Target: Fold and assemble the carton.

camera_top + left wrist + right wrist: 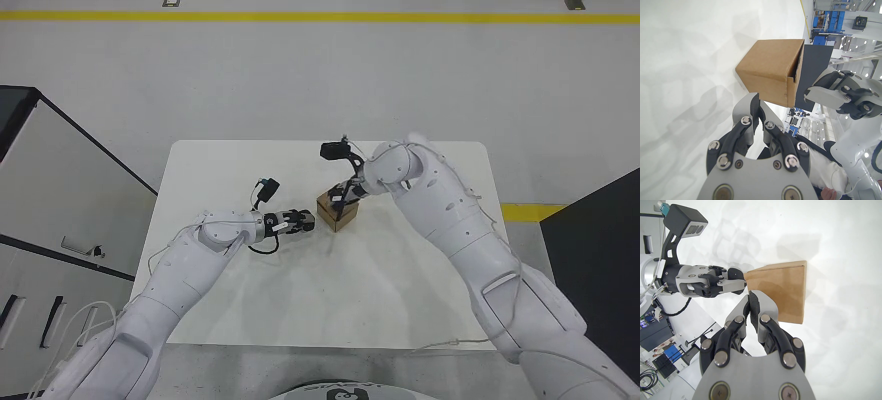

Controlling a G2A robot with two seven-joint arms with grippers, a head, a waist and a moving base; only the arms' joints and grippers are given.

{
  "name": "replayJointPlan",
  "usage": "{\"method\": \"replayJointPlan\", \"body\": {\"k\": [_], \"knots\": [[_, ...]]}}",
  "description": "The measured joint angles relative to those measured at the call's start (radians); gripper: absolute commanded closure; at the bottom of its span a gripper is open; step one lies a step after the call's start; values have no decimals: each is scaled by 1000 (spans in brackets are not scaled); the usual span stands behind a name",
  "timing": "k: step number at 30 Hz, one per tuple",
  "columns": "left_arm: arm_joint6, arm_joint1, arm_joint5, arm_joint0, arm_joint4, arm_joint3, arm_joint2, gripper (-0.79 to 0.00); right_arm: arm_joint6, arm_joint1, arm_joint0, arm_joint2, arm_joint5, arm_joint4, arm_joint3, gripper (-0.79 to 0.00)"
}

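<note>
Looks nearly done: shows the carton (pixel 336 211) boxed up on the table (pixel 400 290), one flap seam gaping. Has left gripper (pixel 755 106) and right gripper (pixel 752 302) pressed together, empty, beside one corner. Probably needs tucking.

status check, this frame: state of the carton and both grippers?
carton: folded into a box shape, resting on the table, narrow gap along one flap edge, not gripped.
left gripper: fingers shut, nothing between them, tips right by the carton's side.
right gripper: fingers shut, nothing between them, close to the carton.
</note>
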Motion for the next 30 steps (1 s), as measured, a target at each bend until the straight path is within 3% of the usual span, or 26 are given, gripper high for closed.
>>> {"method": "replayJointPlan", "body": {"k": [30], "knots": [[0, 0, 0, 0, 0, 0, 0, 0, -56, -49, 70, -88, -44, 57, 191, 0]]}}
